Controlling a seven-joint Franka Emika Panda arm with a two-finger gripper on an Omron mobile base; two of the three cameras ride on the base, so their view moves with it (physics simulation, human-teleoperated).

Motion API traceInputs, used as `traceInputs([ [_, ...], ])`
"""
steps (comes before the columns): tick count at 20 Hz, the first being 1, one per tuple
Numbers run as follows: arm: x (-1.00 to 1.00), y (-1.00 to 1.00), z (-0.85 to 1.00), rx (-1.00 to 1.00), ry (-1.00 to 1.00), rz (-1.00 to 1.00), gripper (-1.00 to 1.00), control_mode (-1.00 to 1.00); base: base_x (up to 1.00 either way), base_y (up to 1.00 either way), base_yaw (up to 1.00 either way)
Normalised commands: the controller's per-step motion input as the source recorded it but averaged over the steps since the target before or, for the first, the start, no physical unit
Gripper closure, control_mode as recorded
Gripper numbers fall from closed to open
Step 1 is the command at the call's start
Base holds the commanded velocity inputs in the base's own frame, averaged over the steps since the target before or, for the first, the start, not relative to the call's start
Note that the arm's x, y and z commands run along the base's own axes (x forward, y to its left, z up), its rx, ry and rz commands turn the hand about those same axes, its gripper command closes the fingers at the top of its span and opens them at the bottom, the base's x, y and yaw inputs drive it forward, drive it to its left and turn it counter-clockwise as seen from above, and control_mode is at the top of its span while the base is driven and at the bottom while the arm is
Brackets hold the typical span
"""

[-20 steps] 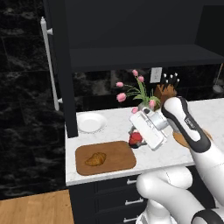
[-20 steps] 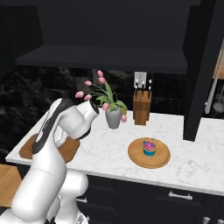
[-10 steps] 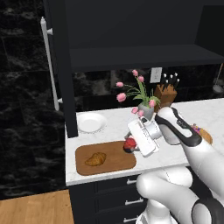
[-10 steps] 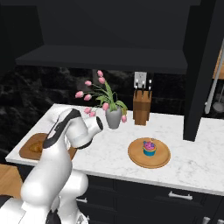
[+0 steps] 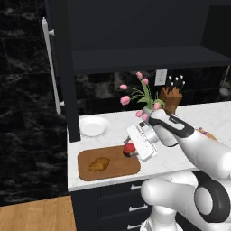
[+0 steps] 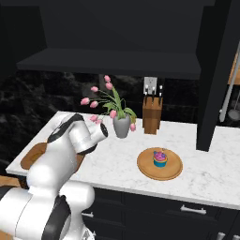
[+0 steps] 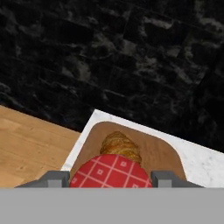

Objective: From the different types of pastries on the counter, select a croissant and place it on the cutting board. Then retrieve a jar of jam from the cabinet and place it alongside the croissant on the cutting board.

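- Left base view: white marble surface (image 5: 198,118) against black wall; dark cabinet (image 5: 63,67) with white bar handle; white plate (image 5: 94,126); cutting board (image 5: 88,173) at surface's left end bearing golden croissant (image 5: 99,164). End effector (image 5: 130,150) grips jar of jam (image 5: 129,148) over board's right edge.
- Right base view: pink-frosted cupcake (image 6: 160,158) on round wooden plate (image 6: 145,169); tulip vase (image 6: 121,125); knife block (image 6: 151,114).
- Hand view: jar's red checked lid between fingertips (image 7: 162,177), croissant just beyond.

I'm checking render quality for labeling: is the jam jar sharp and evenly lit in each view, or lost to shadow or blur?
Hand view: jam jar sharp, its checked lid evenly lit, croissant clear beyond it. Left base view: jar small but distinct above the cutting board, tool partly covering it. Right base view: dim under the cabinet, no glare.
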Motion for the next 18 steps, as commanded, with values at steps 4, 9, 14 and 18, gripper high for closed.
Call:
traceInputs([
  [4, 0.16, 0.08, -0.40, 0.00, 0.00, 0.00, 1.00, -1.00, 0.00, 0.00, 0.00],
  [9, 0.30, 0.12, -0.47, 0.00, 0.00, 0.00, 1.00, -1.00, 0.00, 0.00, 0.00],
  [14, 0.38, 0.13, -0.03, 0.00, 0.00, -0.01, 1.00, -1.00, 0.00, 0.00, 0.00],
  [18, 0.47, 0.16, 0.00, 0.00, -0.01, -0.01, -1.00, -1.00, 0.00, 0.00, 0.00],
])
